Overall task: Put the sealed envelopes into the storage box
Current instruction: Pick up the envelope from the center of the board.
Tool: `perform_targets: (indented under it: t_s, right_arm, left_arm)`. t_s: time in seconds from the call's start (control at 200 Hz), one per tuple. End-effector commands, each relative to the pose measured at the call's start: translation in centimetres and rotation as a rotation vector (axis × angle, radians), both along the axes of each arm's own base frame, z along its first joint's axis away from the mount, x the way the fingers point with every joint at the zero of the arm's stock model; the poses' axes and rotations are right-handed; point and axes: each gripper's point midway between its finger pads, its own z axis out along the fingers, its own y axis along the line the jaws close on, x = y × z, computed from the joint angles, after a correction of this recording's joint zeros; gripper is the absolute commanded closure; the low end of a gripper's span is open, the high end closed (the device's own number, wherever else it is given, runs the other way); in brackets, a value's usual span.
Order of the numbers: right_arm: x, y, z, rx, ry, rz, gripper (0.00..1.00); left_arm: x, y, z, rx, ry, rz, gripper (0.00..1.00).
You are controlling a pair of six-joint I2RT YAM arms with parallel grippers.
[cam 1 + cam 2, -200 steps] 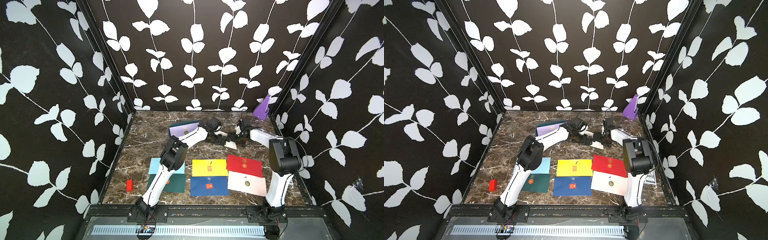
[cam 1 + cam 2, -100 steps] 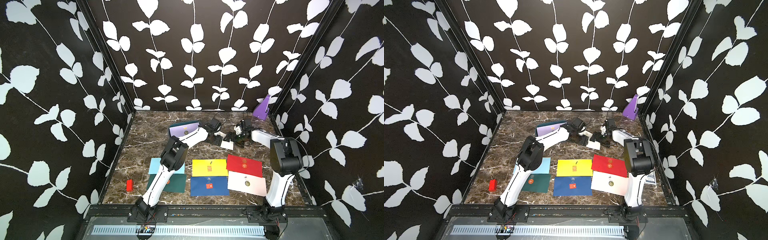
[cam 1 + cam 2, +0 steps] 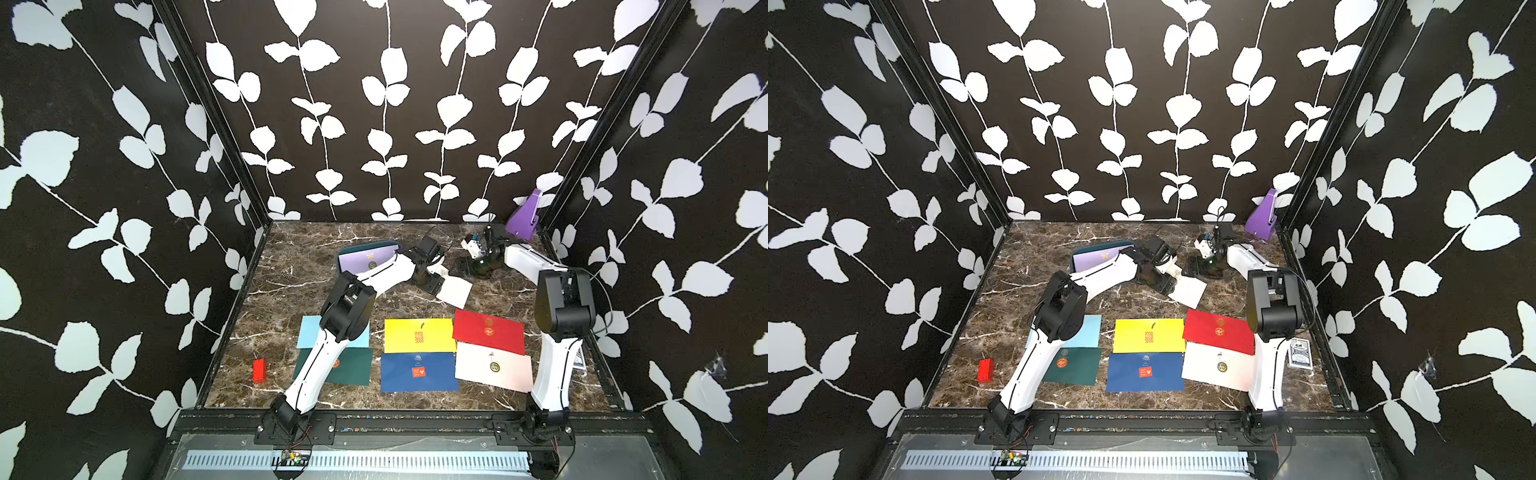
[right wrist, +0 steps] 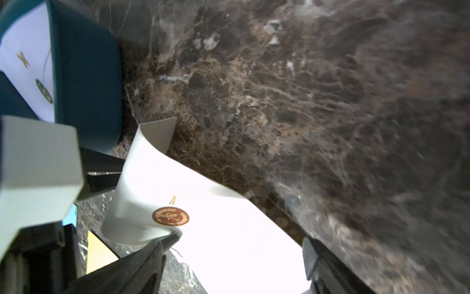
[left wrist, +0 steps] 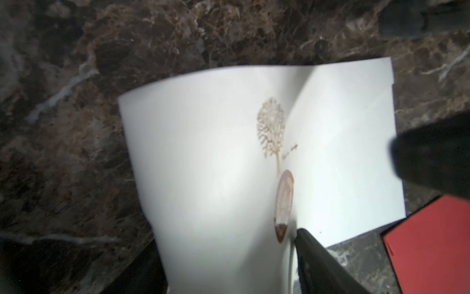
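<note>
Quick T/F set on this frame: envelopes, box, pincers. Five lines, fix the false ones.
1. The lilac envelope lies inside the storage box. True.
2. The white envelope lies flat among the front rows. False: it is bent, at the left pincer, behind those rows.
3. Seen from the arm bases, the yellow envelope lies just behind the navy envelope. True.
4. The red block is in the box. False: it stands on the table, far from the box.
5. The right pincer is clamped shut. False: its jaws stand wide apart.
</note>
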Motion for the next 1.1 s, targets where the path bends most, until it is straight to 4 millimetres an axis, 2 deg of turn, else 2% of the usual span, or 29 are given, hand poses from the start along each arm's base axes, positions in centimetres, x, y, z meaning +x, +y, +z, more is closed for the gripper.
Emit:
perform_targets:
  t_s: [0.0, 0.23, 0.395, 0.58, 0.91, 1.04, 1.095]
  right_arm:
    - [0.8, 1.0, 0.5, 0.012, -0.044, 0.154, 0.17]
    - [2.0, 2.0, 0.4, 0.051, -0.092, 0.278, 0.17]
    - [1.2, 2.7, 0.0, 0.115, -0.045, 0.379, 0.2]
    - [0.5, 3.1, 0.5, 0.183, -0.026, 0.432, 0.28]
    - [0.3, 3.3, 0.6, 0.249, -0.002, 0.42, 0.6]
    - [0.2, 3.1, 0.7, 0.263, 0.003, 0.409, 0.8]
    - [0.3, 3.0, 0.8, 0.267, -0.001, 0.402, 0.82]
  left_arm:
    - [-3.8, 2.0, -4.0, 0.087, 0.171, -0.065, 0.24]
    - [-4.0, 1.4, -3.4, 0.057, 0.181, -0.081, 0.24]
    - [-4.1, 1.3, -3.3, 0.052, 0.185, -0.087, 0.23]
    - [-4.3, 1.3, -3.6, 0.047, 0.198, -0.08, 0.23]
    - [-3.9, 1.4, -3.9, 0.057, 0.188, -0.058, 0.23]
    - [-3.7, 1.4, -3.9, 0.057, 0.185, -0.041, 0.23]
    - [-3.5, 1.4, -3.9, 0.055, 0.183, -0.035, 0.23]
